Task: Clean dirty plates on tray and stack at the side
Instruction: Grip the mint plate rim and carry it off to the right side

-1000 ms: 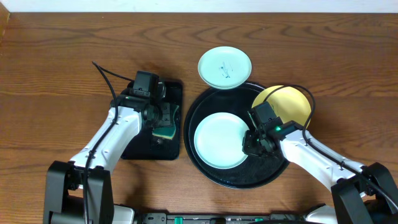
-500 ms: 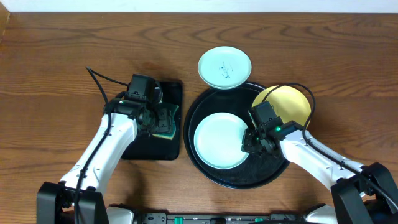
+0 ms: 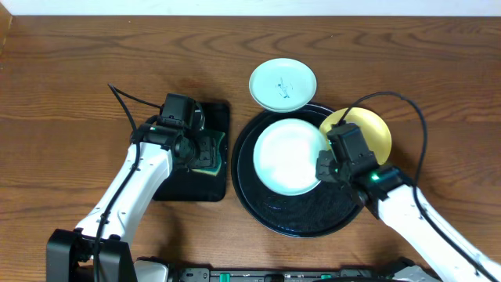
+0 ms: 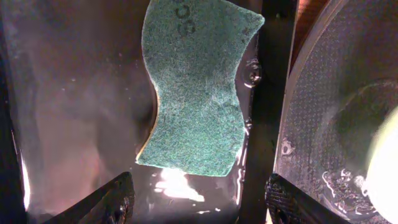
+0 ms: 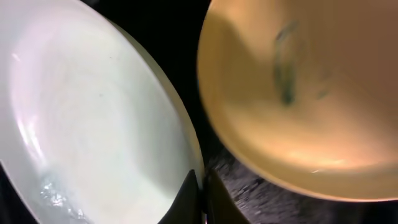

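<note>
— Since the right gripper sits at a rim, what has it got?

— Its jaws are pinched tight on the edge of the mint plate. The plate spreads out to the left of the jaws, over the tray.

— And on their other side?

— The yellow plate is just right of the jaws, with a dark smear in its middle. In the wrist view a dark gap shows between the two plates.

— The left gripper?

— Its jaws are wide apart and hold nothing. The sponge lies green side up just ahead of the gap between them, on the small tray.

— Any other plate?

— A second mint plate sits well beyond the right jaws. Its near edge is at the tray's rim, and there are faint marks in its centre.
</note>
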